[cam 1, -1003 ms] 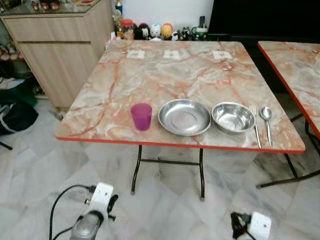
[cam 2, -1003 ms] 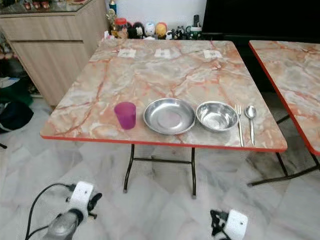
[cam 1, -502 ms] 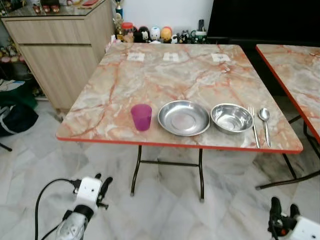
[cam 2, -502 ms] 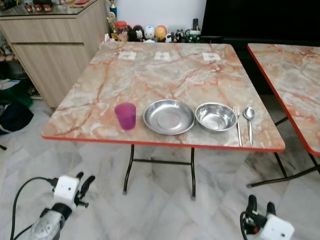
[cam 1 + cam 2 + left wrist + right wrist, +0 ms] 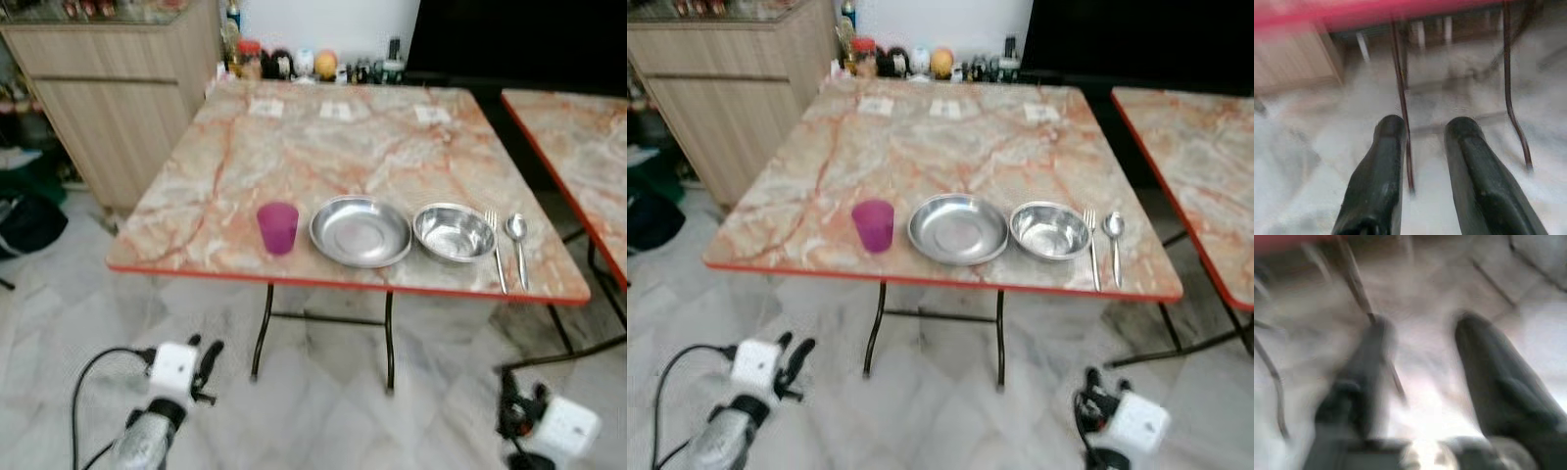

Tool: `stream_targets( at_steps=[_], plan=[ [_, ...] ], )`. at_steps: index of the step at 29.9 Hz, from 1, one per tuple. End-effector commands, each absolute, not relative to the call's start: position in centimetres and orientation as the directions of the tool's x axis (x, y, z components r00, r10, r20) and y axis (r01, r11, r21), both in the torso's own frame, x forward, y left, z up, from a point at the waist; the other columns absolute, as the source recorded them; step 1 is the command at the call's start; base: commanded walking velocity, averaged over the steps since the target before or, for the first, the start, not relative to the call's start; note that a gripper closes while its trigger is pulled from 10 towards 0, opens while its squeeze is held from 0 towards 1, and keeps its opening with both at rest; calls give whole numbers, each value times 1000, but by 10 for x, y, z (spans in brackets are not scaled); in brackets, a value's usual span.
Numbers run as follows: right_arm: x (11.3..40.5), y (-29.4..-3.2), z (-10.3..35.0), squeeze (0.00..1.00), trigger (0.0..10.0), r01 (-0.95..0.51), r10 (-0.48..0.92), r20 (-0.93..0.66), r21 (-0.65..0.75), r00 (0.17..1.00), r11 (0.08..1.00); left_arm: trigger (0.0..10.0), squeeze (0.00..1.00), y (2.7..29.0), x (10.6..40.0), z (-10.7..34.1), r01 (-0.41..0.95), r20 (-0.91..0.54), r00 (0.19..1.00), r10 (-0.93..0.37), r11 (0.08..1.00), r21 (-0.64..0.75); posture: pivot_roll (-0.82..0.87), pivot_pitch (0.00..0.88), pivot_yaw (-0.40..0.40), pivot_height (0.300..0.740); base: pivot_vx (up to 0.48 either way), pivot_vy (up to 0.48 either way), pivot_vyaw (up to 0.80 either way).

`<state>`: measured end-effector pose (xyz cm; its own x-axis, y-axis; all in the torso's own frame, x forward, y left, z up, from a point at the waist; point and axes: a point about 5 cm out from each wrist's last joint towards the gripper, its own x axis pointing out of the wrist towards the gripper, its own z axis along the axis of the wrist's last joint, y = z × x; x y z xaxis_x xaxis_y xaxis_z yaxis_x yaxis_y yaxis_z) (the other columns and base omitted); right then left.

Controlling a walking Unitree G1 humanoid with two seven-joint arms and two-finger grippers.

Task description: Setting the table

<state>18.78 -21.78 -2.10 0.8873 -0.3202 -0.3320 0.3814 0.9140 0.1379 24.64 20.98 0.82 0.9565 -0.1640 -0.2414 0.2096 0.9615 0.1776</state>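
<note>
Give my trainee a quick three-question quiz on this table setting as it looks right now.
1. True or false: the purple cup stands to the robot's left of the steel plate.
2. What lies nearest the fork? A) cup B) spoon C) figurines
3. Fill in: both the left gripper and right gripper are held well above the ____, fingers apart.

Key: 1 true; 2 B; 3 floor.
</note>
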Motion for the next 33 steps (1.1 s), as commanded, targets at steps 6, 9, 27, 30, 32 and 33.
stream_targets(
  at_steps=[6,9,27,30,32,33],
  plan=[
    [144,-226,-79,0,10000,455,-312,-689,29,654,890,10000,0,216,231,-34,177,-541,838,-68,972,152,70,0,-56,740,0,0,0],
    [129,-223,-90,0,10000,454,-288,-755,15,589,891,10000,0,215,218,-49,201,-624,779,-59,966,159,68,0,-40,740,0,0,0],
    [142,-213,-91,0,10000,420,-215,-752,90,623,903,10000,0,218,206,-63,150,-715,698,25,972,180,53,0,-20,740,0,0,0],
    [143,-212,-91,0,10000,421,-212,-750,97,627,902,10000,0,220,206,-62,132,-714,699,36,975,178,41,0,-21,740,0,0,0],
    [144,-212,-91,0,10000,419,-210,-749,100,629,902,10000,0,220,206,-62,128,-715,698,39,976,178,37,0,-24,740,0,0,0],
    [145,-212,-90,0,10000,416,-207,-746,102,632,904,10000,0,220,205,-63,128,-717,696,39,976,177,37,0,-25,740,0,0,0]
  ],
)
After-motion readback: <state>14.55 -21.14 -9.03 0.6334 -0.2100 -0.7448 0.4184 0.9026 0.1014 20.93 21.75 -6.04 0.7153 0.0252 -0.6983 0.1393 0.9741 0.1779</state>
